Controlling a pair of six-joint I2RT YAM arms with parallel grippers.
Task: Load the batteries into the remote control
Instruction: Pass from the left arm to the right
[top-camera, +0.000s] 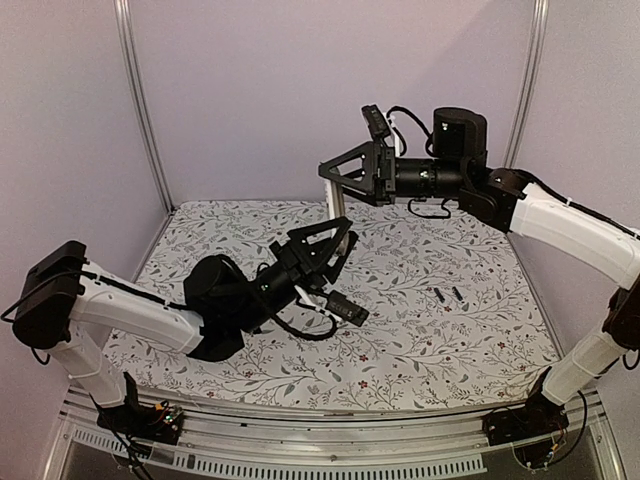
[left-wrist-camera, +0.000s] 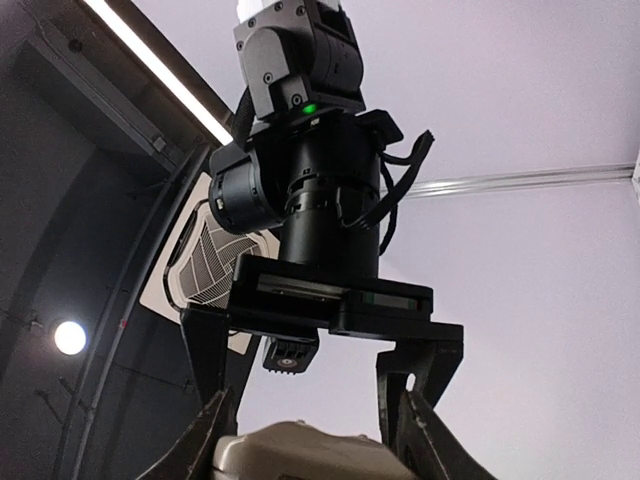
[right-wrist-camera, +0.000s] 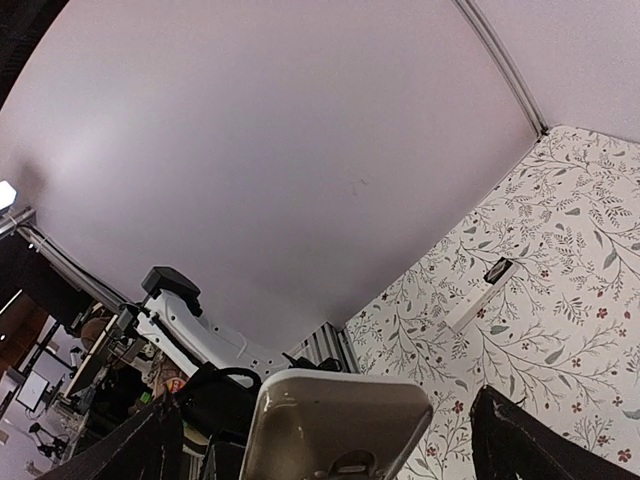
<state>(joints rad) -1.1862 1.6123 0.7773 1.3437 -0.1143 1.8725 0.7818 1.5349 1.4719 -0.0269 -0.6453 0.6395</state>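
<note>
The remote control is a pale beige bar held upright above the cloth. My left gripper points up and is shut on the remote's lower part. In the left wrist view the remote fills the gap between the fingers. My right gripper is open and straddles the remote's top end. In the right wrist view the remote sits between the wide-apart fingers with gaps on both sides. Two tiny black batteries lie side by side on the cloth at the right.
The table has a floral cloth, with walls at the back and sides. A small white bar with a dark end lies on the cloth in the right wrist view. The left arm's body lies low over the left middle.
</note>
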